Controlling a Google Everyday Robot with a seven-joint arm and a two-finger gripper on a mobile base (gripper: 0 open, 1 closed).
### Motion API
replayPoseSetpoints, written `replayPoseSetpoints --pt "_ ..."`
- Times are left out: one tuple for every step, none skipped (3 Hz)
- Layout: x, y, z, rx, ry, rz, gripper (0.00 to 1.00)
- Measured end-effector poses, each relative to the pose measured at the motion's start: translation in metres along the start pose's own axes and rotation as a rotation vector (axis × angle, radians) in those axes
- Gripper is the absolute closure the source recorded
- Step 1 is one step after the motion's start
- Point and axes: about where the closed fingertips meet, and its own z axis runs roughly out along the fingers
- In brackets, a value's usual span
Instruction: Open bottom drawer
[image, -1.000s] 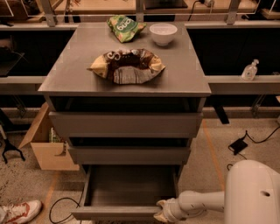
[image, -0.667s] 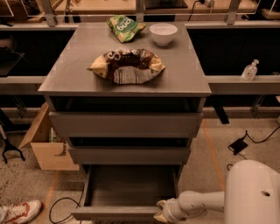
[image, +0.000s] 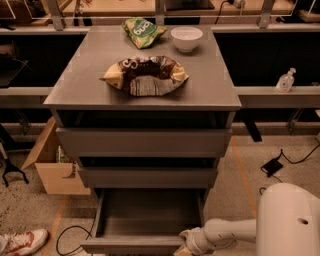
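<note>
Inspection finds the bottom drawer (image: 145, 220), the lowest and narrowest of three flat grey handle-less fronts in the grey metal cabinet (image: 220, 100), standing well out from the carcass, with its grey box interior exposed to view and nothing visible inside. The middle grey drawer front (image: 147, 176) and the tall top grey drawer front (image: 142, 141) sit closed above it. The robot's white two-finger gripper (image: 184, 246) is low at the right end of the bottom drawer's front panel, touching or just beside it; whether it is clamped on the panel cannot be told. On the cabinet top lie an opened brown crisp bag (image: 145, 75), a green snack bag (image: 142, 31) and a white bowl (image: 186, 37). Judgement: the opening is substantially accomplished; remaining work, if any, is a short further pull.
</note>
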Motion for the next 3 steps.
replayPoseSetpoints --pt "-0.001 0.001 -0.003 -0.002 -0.011 -0.006 0.0" --pt "-0.003 -0.004 -0.016 -0.004 -0.045 -0.022 0.0" --pt "-0.009 -0.013 -0.048 0.028 -0.069 -0.049 0.0"
